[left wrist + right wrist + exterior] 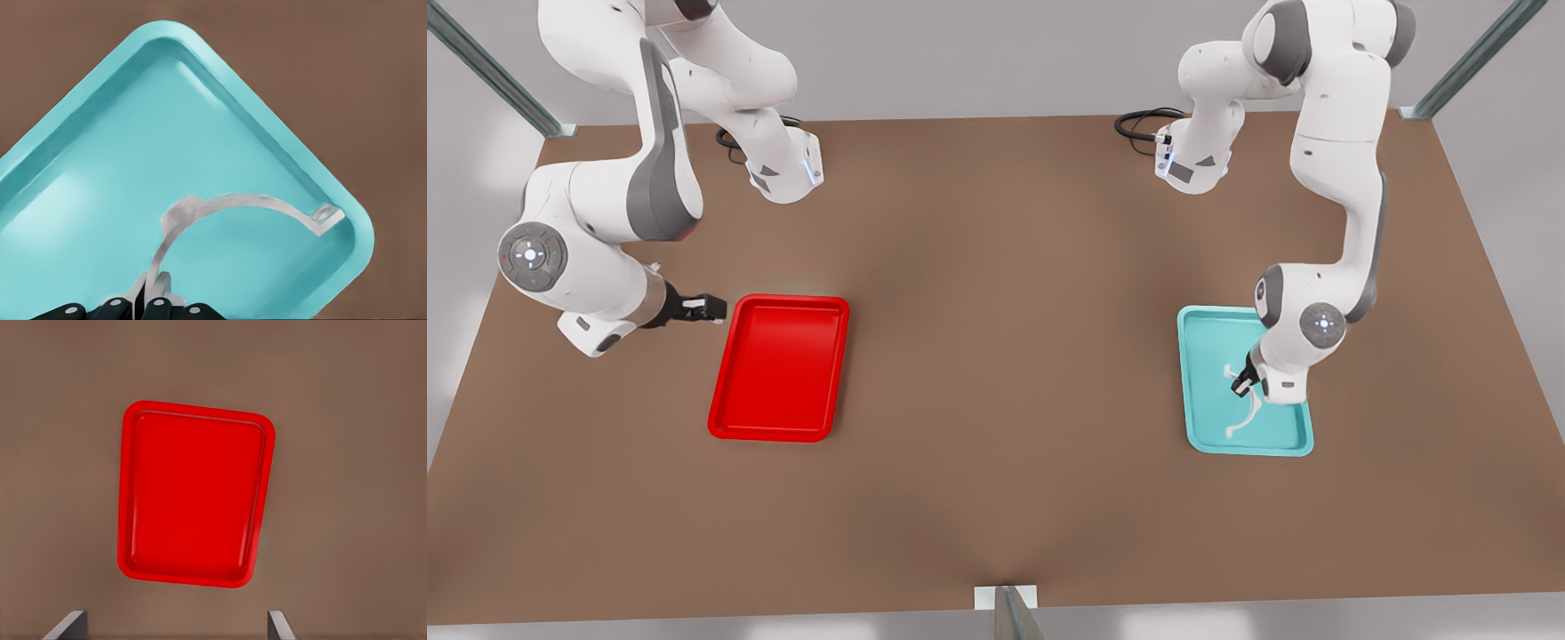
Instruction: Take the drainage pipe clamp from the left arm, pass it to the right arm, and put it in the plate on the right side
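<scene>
On the front view's left, the right gripper (713,308) hovered well above the table by the far left corner of the plate (781,367), pointing toward it. Its fingers (67,627) stood well apart and held nothing, with the red plate lying bare between and beyond them in the right wrist view. The plate rested flat on the brown tabletop (1005,356), well apart from the teal tray (1200,418) on the front view's right. There, the left gripper (1243,382) reached down into the teal tray. Its fingers (157,308) were pinched together on one end of the drainage pipe clamp (233,203). The white half-ring arched away from the fingers over the tray's floor, its far tab near the tray's rim.
</scene>
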